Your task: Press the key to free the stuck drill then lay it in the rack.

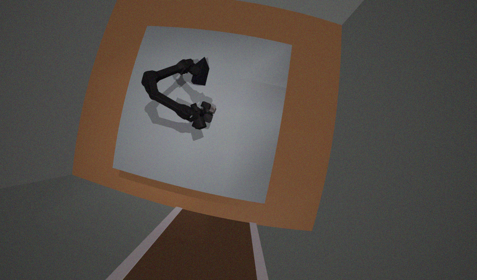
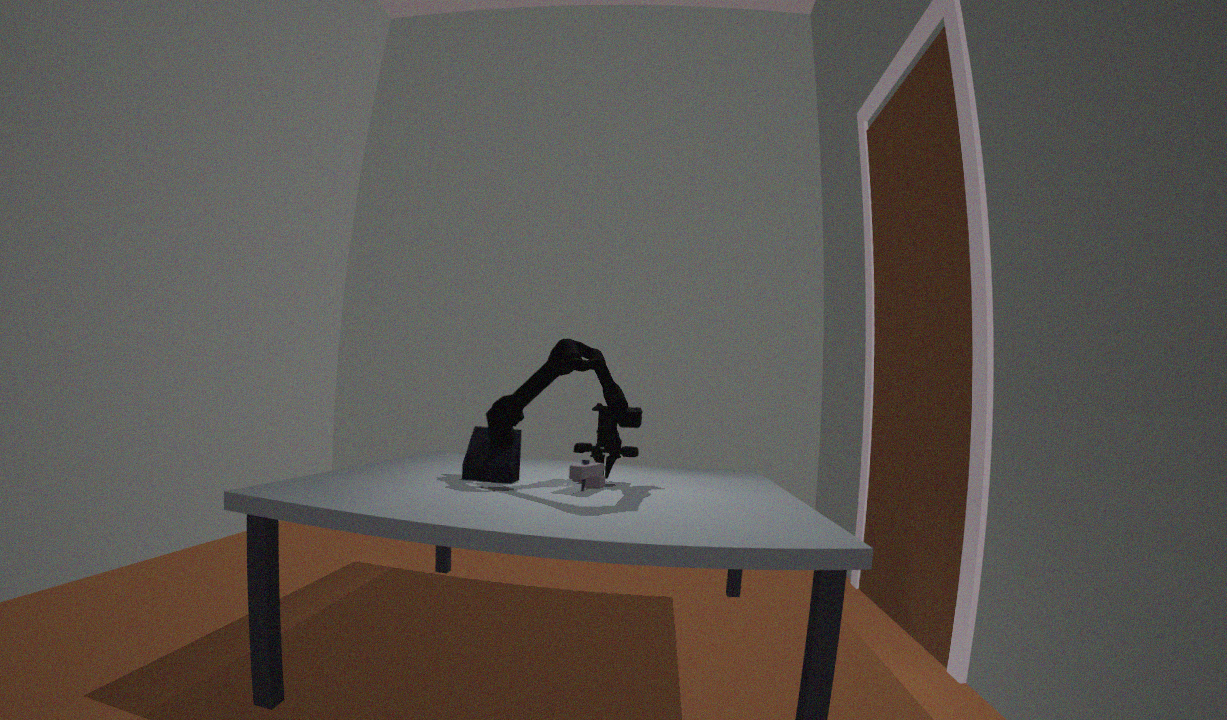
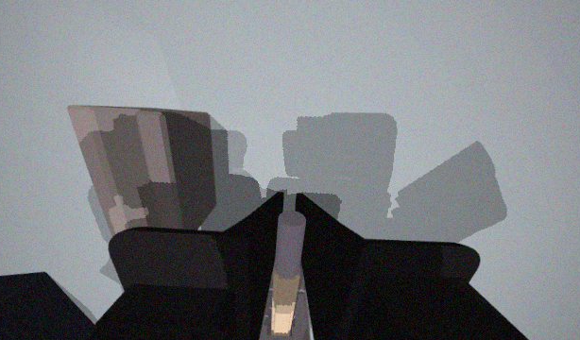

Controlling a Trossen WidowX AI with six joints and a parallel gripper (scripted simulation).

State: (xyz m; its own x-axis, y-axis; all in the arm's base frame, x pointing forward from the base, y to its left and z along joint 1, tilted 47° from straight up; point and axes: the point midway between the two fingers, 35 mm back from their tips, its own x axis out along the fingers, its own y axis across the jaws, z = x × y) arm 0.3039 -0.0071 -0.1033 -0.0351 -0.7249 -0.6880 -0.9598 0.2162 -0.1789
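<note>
The drill is a thin rod, purple-grey at its near end, with a tan stretch and a bright lower part beyond. My gripper is shut on the purple-grey rod, which shows between its two black fingers in the wrist view. The fingers hide most of whatever surrounds the rod's lower part, so I cannot tell how far it is seated. The rack is a pinkish-grey grooved block, just left of the fingers in the wrist view. I cannot make out the key.
The table carries the arm's dark base. In the exterior view a small pale block stands low beside the fingers; I cannot tell whether it is the rack or the drill's holder. Arm shadows fall across the table.
</note>
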